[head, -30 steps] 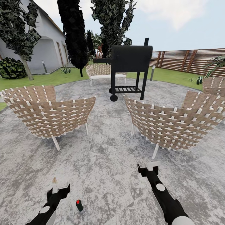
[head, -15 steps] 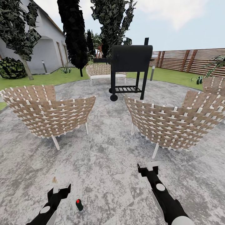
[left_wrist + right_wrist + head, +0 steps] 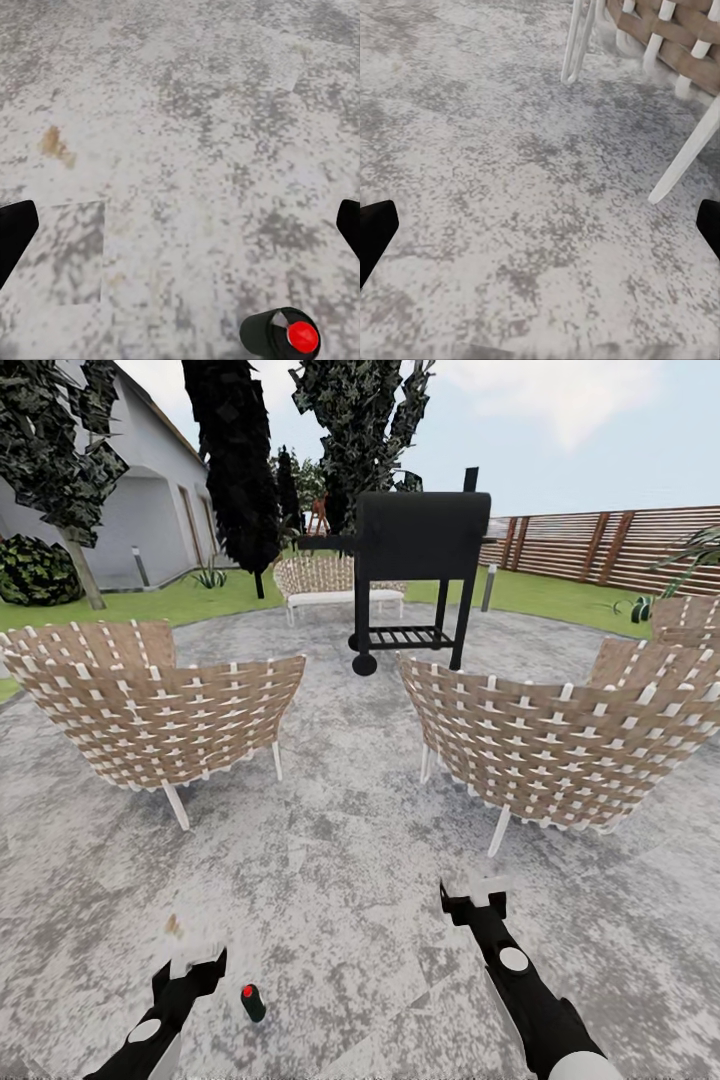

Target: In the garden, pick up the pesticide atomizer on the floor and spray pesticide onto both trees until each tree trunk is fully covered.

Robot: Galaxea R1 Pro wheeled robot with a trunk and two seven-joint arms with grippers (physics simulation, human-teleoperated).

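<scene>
**patio_pete:** Where's the pesticide atomizer (image 3: 253, 1003)? Looks tiny.

**simgrasp42:** Standing upright on the grey patio (image 3: 340, 860), just beside the left gripper (image 3: 188, 970), on the side toward the robot's middle. Dark little can with a red button on top. It's probably light, rigid and a bit slick, so the robot should pinch the body low and leave the button free.

**patio_pete:** Grippers?

**simgrasp42:** The left one is spread wide, holding nothing. The right gripper (image 3: 474, 897) is also apart and empty, well off to the side.

**patio_pete:** Obstacles?

**simgrasp42:** Nothing near the can. Two wicker chairs (image 3: 160, 715) and a black grill (image 3: 420, 565) sit ahead, though, likely awkward for driving out to the lawn.
</scene>
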